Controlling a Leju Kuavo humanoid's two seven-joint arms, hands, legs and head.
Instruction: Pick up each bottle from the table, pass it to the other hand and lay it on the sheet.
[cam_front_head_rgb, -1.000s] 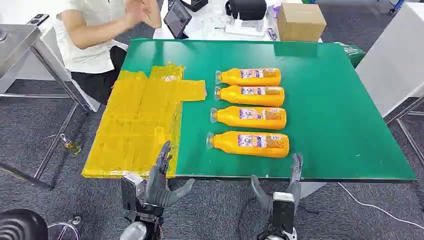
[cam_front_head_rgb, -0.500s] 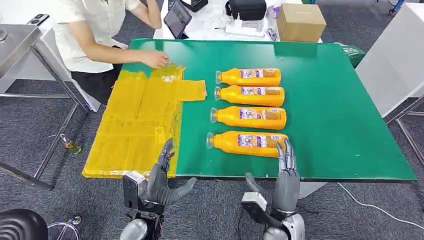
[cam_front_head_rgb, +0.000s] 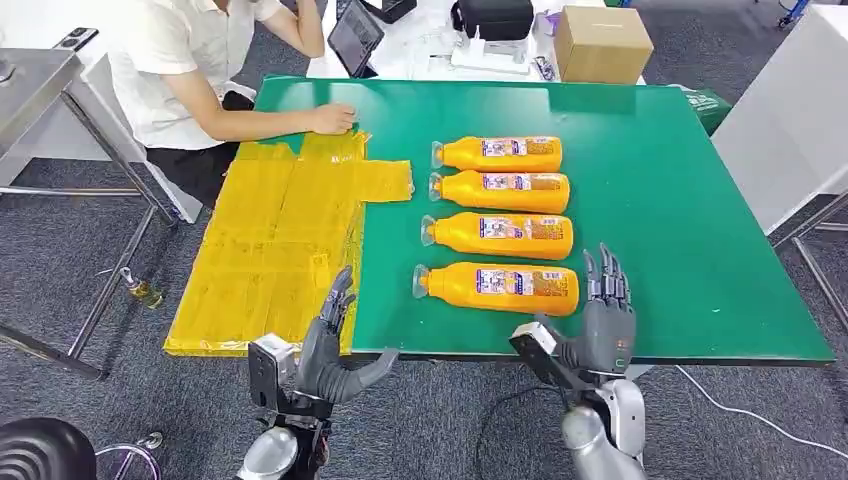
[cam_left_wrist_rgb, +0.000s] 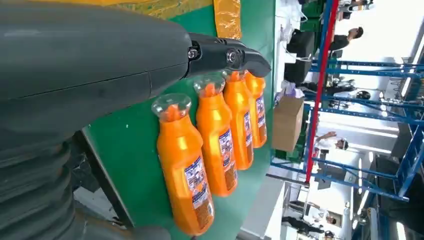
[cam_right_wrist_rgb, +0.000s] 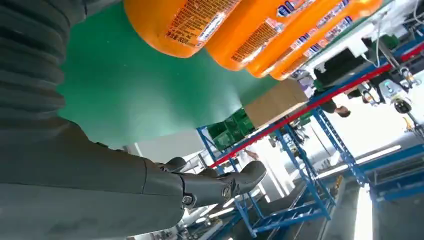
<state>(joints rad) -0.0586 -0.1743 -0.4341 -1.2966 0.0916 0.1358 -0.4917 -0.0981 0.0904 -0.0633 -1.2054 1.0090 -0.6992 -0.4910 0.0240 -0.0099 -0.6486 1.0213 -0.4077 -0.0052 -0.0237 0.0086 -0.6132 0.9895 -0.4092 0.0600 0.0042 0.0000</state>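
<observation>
Nearest the robot, the right hand (cam_front_head_rgb: 603, 325) rises over the front edge of the bench (cam_front_head_rgb: 700, 250), fingers apart and upright, holding nothing, just beside the base end of the nearest bottle (cam_front_head_rgb: 497, 288) without touching it; that placing suggests it is lining up for the first pick, since this bottle lies closest to it. The left hand (cam_front_head_rgb: 330, 350) hangs at the front edge too, fingers spread and empty, by the near corner of the yellow sheet (cam_front_head_rgb: 270, 250), likely waiting there because it must take the bottle over and lay it down on that side. None of the bottles has yet reached the sheet. Behind the nearest bottle lie the second bottle (cam_front_head_rgb: 498, 234), the third bottle (cam_front_head_rgb: 500, 191) and the farthest bottle (cam_front_head_rgb: 497, 154), all on their sides in a close parallel row, caps towards the sheet, so each can be taken from the base end in turn. The neighbours lie near enough that fingers closing on one could nudge the next. At the far corner of the sheet a person's hand (cam_front_head_rgb: 333, 119) rests on it, which could get in the way of placing there. Beyond the bench stand a cardboard box (cam_front_head_rgb: 602, 42) and a tablet (cam_front_head_rgb: 354, 37).
</observation>
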